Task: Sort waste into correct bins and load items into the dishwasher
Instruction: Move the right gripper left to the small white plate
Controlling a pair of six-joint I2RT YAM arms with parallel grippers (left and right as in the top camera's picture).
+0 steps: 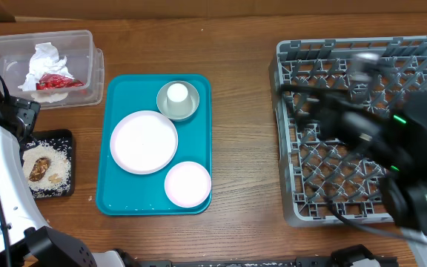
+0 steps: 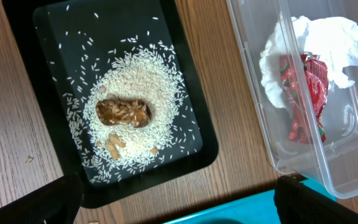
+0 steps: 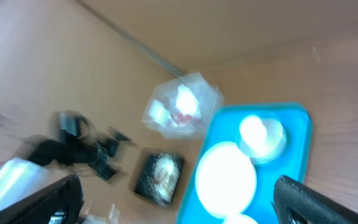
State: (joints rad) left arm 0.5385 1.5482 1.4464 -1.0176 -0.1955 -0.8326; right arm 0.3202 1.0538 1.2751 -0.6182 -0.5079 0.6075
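Beneath the left gripper (image 2: pixel 176 193), wide open and empty, sits the black tray (image 2: pixel 48 37) of rice (image 2: pixel 142 74). Right gripper (image 3: pixel 176 190) likewise open, empty; only the overhead view shows the rack (image 1: pixel 310 178).

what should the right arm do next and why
Probably bring the right gripper from over the rack toward the teal tray, for the small plate nearest it. The napkin and wrapper lie in the tub, the rice in the black tray, no dish is racked yet, and its jaws stand open.
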